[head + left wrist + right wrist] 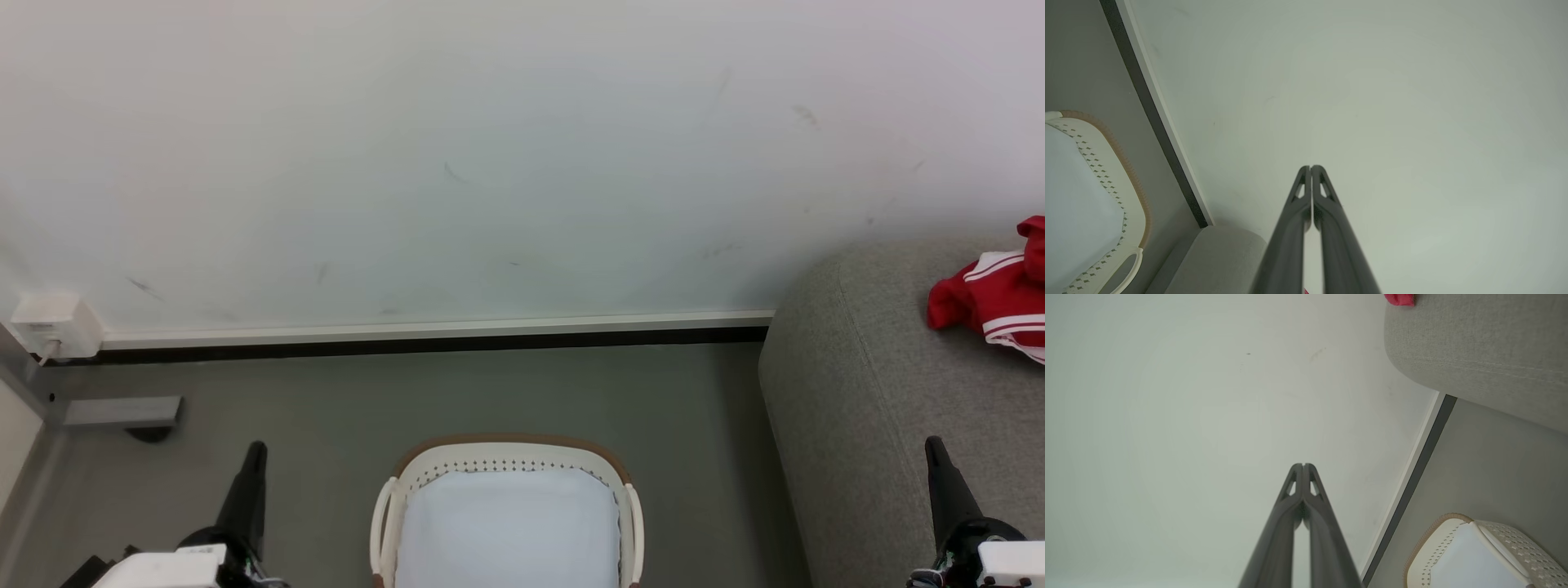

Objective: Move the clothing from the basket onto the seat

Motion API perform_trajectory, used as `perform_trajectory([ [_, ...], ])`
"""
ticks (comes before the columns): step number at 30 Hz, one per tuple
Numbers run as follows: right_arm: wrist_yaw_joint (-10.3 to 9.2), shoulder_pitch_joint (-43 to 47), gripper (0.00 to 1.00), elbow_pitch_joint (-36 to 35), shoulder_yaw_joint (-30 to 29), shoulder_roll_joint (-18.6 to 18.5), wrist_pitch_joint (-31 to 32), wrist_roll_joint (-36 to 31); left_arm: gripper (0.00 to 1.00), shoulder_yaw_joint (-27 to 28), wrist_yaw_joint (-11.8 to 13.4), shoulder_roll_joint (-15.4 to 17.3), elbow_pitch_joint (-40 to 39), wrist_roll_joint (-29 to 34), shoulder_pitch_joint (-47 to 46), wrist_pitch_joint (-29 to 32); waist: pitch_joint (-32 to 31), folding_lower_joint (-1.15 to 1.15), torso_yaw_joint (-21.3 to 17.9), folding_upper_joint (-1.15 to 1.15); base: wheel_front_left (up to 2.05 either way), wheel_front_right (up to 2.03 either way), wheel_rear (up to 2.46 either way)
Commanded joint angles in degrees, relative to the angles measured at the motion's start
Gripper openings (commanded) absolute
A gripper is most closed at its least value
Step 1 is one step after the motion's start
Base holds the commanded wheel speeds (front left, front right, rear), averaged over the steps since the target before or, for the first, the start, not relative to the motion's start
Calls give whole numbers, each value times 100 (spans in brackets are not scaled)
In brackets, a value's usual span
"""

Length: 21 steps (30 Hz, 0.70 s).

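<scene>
Head view: clothing (992,304) on seat (865,400), well apart from right gripper (934,446).

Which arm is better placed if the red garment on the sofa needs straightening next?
Right, likely: the right gripper shows against the seat, near the clothing; the left gripper is on the other side of the basket.

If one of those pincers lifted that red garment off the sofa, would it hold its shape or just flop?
Probably flop: the red garment lies crumpled in soft folds on the sofa. It looks like thin fabric, so likely light. Pinched at one spot, the rest would probably dangle.
</scene>
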Motion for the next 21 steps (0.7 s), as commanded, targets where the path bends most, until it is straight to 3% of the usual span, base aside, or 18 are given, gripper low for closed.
perform_trajectory([
  [1,-11,-66,0,-48,-26,-22,40,113,0,11,-32,44,-22,-80,-70,31,1,0,2,0,0,0,0],
  [21,-12,-72,0,-59,-69,-10,91,230,0,17,-35,43,-28,-268,-86,78,8,0,17,0,0,0,0],
])
